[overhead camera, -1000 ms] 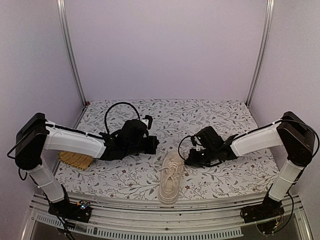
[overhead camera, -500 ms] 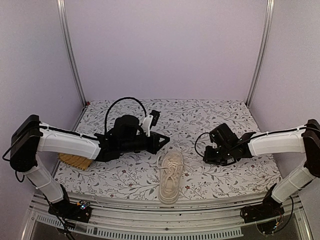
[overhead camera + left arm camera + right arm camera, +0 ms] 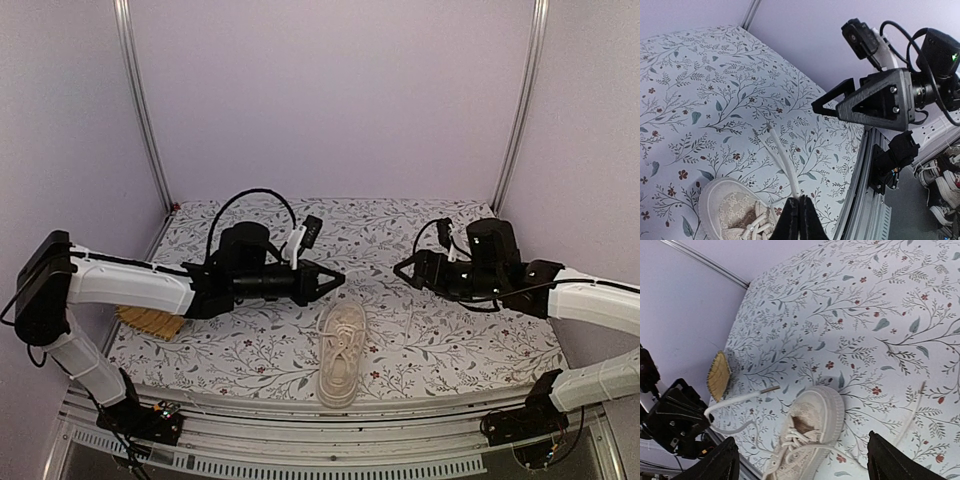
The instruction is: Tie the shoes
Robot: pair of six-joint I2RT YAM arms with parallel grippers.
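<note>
The cream shoe (image 3: 342, 352) lies near the table's front edge, toe pointing toward that edge. My left gripper (image 3: 336, 278) hovers behind and left of the toe, shut on one pale lace (image 3: 782, 157) that runs up from the shoe (image 3: 732, 210) to its tips (image 3: 799, 212). My right gripper (image 3: 405, 268) is up and to the right of the shoe, open with nothing between its fingers (image 3: 717, 465). Below it, the other lace (image 3: 912, 412) lies slack on the cloth beside the shoe (image 3: 815, 425).
A floral cloth (image 3: 450, 340) covers the table. A flat yellow woven mat (image 3: 150, 322) lies at the left under my left arm. Metal frame rails (image 3: 300, 410) run along the front edge, and walls enclose the back and sides.
My right gripper has opened, let go of its lace and pulled back up to the right. My left gripper has shifted right and up with its lace still held.
</note>
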